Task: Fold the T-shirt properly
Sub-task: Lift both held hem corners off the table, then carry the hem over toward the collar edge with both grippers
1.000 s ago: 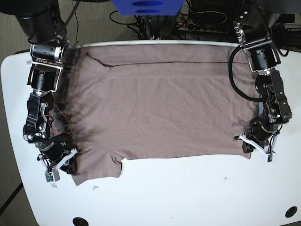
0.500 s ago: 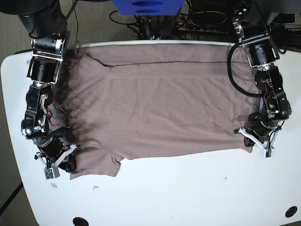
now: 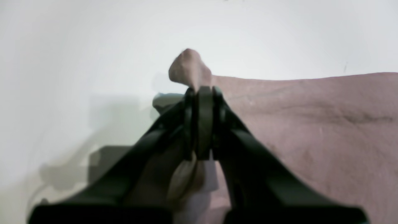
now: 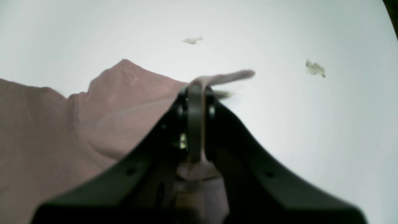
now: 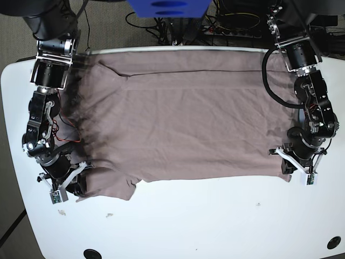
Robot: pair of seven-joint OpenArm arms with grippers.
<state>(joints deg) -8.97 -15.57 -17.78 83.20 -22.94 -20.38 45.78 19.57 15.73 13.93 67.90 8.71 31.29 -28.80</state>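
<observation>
Both pincers are clenched on cloth. The left pincer has its jaws pressed together on a bunched corner of the T-shirt; a small knob of mauve fabric pokes out past the tips, and more of it hangs below between the jaw arms. The right pincer is likewise closed tight on an edge of the shirt, a thin flap of cloth sticking out beyond the tips toward the right of that view.

In the base view the T-shirt lies spread wide across the white desk, its far edge at the desk's back rim. The left pincer grips its near corner at the view's right, the right pincer the sleeve-side corner at the view's left.

Both wrist views are soft and blurred near the jaws, so the exact bite on the fabric is hard to read. The arms hide the shirt's outer edges in the base view, and the neck opening cannot be made out. Two small scraps lie on the bare desk beyond the right pincer; what they are is unclear.

Against the earlier base pictures, both pincers sit slightly farther outward and the shirt's near edge is drawn straighter, the flap at the lower left now pulled flatter and shorter.
</observation>
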